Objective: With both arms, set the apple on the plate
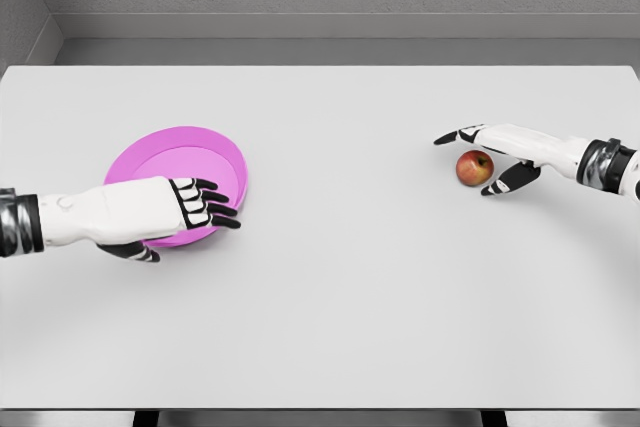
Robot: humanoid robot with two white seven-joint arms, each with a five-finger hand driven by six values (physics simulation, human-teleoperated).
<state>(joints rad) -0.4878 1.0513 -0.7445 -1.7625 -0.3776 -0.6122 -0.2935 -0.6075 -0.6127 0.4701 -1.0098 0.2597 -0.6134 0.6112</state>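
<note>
Apple (474, 167), frame right on tabletop (340, 287), bracketed by right hand (500, 155) with fingers spread, ungrasped; left hand (150, 212) relaxed over pink plate (215, 147); risk: apple rolls if nudged off-centre.

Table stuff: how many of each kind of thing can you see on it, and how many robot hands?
Apples: 1, the red apple on the right side of the table.
Plates: 1, the pink plate on the left.
Robot hands: 2, the left hand over the plate's near edge, the right hand around the apple.
Total: 4.
</note>
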